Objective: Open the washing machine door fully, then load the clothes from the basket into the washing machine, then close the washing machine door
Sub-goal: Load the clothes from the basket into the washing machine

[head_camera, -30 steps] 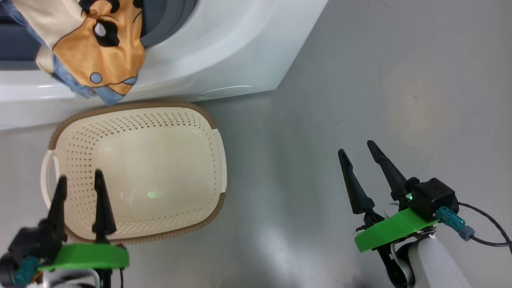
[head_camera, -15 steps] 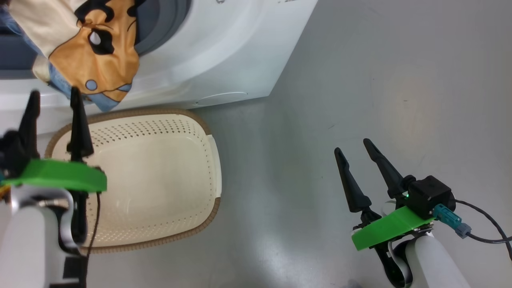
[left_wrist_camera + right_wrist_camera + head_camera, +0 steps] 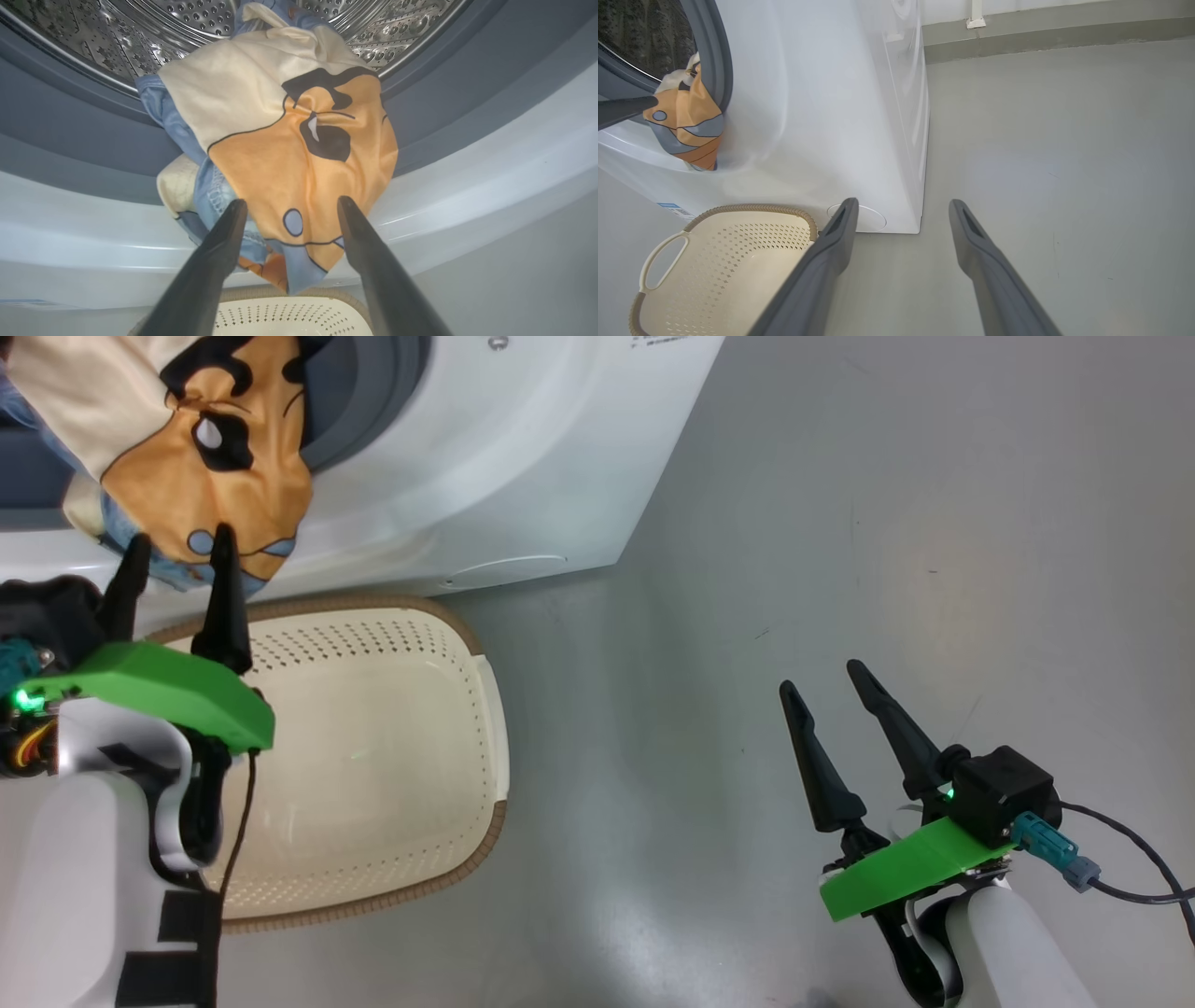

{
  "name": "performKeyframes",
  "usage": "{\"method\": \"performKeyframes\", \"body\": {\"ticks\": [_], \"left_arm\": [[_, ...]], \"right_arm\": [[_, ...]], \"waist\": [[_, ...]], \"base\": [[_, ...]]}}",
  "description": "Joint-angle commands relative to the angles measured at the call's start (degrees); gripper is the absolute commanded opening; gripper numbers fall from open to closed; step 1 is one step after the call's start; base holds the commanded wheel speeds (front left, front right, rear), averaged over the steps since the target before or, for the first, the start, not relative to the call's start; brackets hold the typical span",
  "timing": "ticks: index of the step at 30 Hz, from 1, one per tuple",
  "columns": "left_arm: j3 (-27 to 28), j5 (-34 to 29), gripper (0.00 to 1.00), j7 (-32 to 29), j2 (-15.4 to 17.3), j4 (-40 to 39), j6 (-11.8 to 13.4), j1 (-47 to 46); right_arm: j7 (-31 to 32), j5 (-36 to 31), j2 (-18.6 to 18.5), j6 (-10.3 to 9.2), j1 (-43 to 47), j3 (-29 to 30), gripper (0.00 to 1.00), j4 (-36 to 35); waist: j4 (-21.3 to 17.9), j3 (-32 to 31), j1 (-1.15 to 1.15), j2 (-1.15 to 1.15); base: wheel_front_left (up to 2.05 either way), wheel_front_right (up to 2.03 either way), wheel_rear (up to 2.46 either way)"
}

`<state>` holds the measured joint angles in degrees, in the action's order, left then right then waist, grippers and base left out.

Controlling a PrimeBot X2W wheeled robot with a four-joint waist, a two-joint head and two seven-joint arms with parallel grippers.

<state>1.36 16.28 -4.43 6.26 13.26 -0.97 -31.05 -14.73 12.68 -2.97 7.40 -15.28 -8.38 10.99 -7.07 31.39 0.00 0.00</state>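
Observation:
The clothes [image 3: 177, 439] [image 3: 280, 149] [image 3: 686, 123], cream, orange and light blue, hang out of the white washing machine's [image 3: 523, 457] [image 3: 822, 116] mouth over the grey gasket [image 3: 70, 130] and lower front. My left gripper [image 3: 177, 555] [image 3: 288, 207] is open, its fingertips on either side of the cloth's hanging lower edge. The cream basket [image 3: 373, 747] [image 3: 719, 266] [image 3: 289, 317] stands empty on the floor below the cloth. My right gripper [image 3: 822, 677] [image 3: 901, 205] is open above bare floor, right of the basket. The washing machine door is out of view.
Grey floor [image 3: 887, 523] stretches to the right of the machine. A wall base with a white pipe fitting [image 3: 975, 18] runs behind it. A cable [image 3: 1134, 868] trails from my right wrist.
My left arm has risen from the basket's near edge to the hanging cloth at the machine's mouth. The camera has shifted slightly. The right gripper has stayed where it was.

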Motion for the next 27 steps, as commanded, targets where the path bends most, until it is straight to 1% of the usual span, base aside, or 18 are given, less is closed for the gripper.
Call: {"method": "performKeyframes", "body": {"ticks": [1,7,15,20,27], "left_arm": [[1.8,0.4,1.0,-0.4,1.6,-1.2,0.3,-1.3],[2.2,1.3,1.0,-4.6,2.2,0.5,1.4,-3.8],[1.7,3.3,1.0,-9.4,2.2,2.4,1.3,-6.4],[1.3,3.7,1.0,-11.1,2.4,3.1,1.3,-6.6],[0.5,3.5,1.0,-11.9,2.7,4.8,1.7,-8.7]], "right_arm": [[-0.3,-0.1,0.1,0.09,0.8,-1.3,1.0,-1.1],[-0.3,0.2,0.1,0.09,0.6,-1.5,1.0,-1.0],[-0.3,0.6,0.1,0.09,0.6,-1.5,1.0,-0.9],[-0.3,1.0,0.1,0.09,0.5,-1.6,1.0,-0.9],[-0.3,1.4,0.1,0.09,0.2,-1.7,1.0,-1.0]], "waist": [[0.1,0.0,0.0,0.0],[0.0,0.5,0.0,0.0],[-0.5,1.1,0.0,0.0],[-0.9,1.5,0.0,0.0],[-1.1,2.3,0.0,0.0]], "base": [[0.0,0.0,0.0],[0.0,0.0,0.0],[0.0,0.0,0.0],[0.0,0.0,0.0],[0.0,0.0,0.0]]}}
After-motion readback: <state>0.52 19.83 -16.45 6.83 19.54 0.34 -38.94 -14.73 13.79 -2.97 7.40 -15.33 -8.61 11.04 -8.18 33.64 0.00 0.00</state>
